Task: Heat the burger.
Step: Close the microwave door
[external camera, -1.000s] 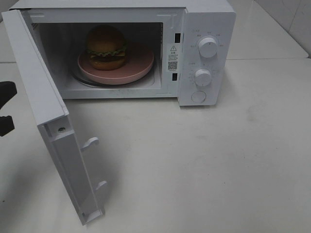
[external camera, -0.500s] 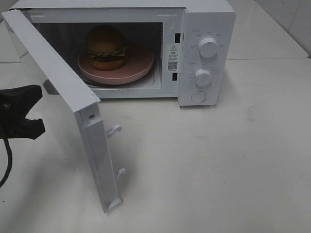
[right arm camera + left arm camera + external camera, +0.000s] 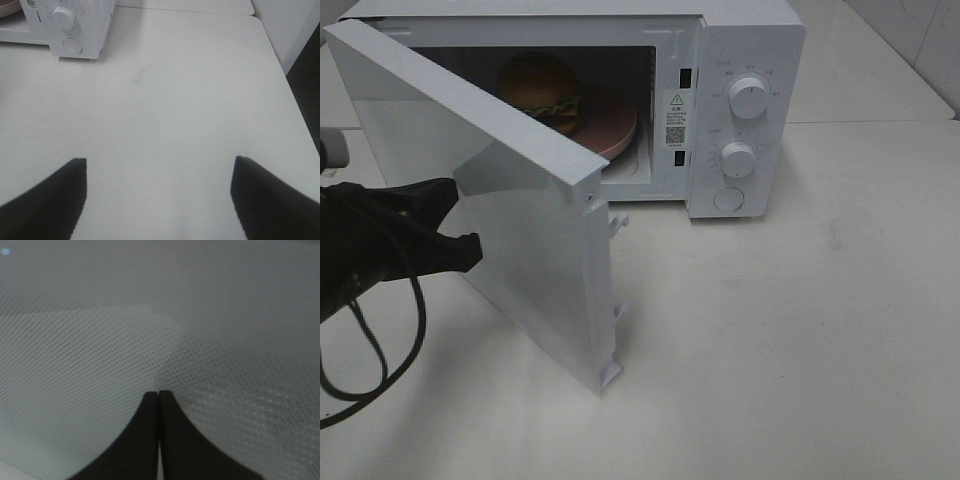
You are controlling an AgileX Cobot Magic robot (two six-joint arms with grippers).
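The burger (image 3: 542,88) sits on a round pink plate (image 3: 618,125) inside the white microwave (image 3: 745,40); the half-swung door (image 3: 525,235) hides the lower left part of both. My left gripper (image 3: 466,226) is at the left, its tips against the door's outer face. In the left wrist view the left gripper (image 3: 159,394) is shut and empty, pressed to the door's dotted window (image 3: 225,340). My right gripper (image 3: 158,160) is open and empty above bare table, right of the microwave (image 3: 75,25); it does not show in the exterior view.
The microwave's control panel has two knobs (image 3: 748,98) (image 3: 738,158) and a round button (image 3: 728,198). A black cable (image 3: 380,350) loops under the left arm. The white table (image 3: 800,340) has bare room in front and to the right; its right edge (image 3: 295,115) drops off.
The left gripper has moved right, pushing the door; the door has swung from wide open to about half shut and now covers part of the burger and plate.
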